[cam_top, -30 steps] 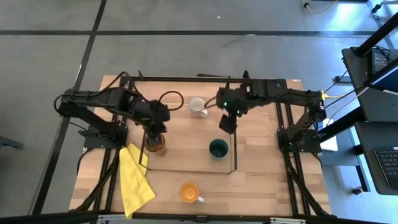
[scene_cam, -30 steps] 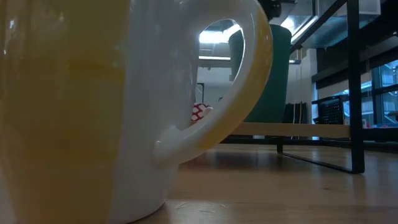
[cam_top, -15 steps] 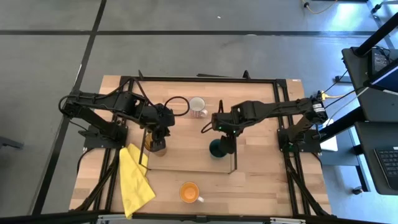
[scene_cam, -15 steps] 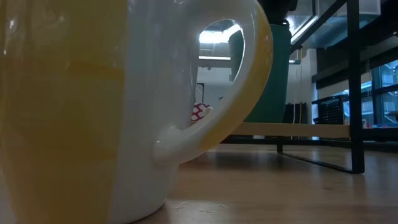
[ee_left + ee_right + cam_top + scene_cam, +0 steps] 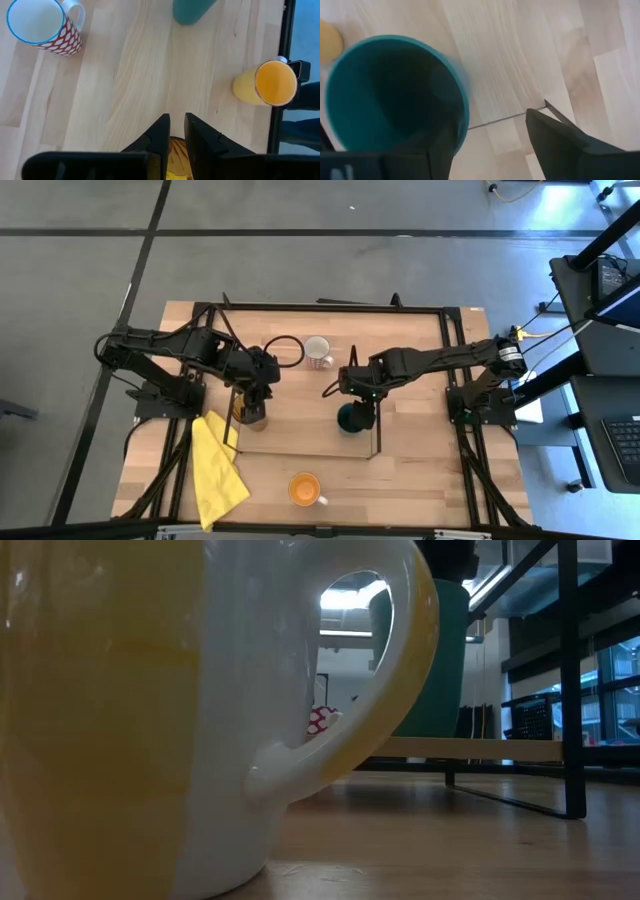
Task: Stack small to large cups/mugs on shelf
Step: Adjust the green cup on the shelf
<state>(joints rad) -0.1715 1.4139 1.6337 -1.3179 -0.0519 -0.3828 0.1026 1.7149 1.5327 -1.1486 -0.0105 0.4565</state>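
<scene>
**Right gripper has dropped onto the green cup**

Your dark green cup (image 5: 351, 419) stands on the shelf (image 5: 300, 442) at its 3 o'clock end. The right gripper (image 5: 358, 402) has swung down from 12 o'clock; its half-open fingers now straddle the rim, nothing gripped yet. The left gripper (image 5: 256, 398) stays nearly closed above the amber tumbler (image 5: 251, 416) at 9 o'clock. Mind the wire frame (image 5: 378, 428) just beside the cup; open board lies between the 2 cups.

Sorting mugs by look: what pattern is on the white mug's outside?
Red scale-like pattern on the white mug, blue rim; clearest in the left wrist view.
</scene>
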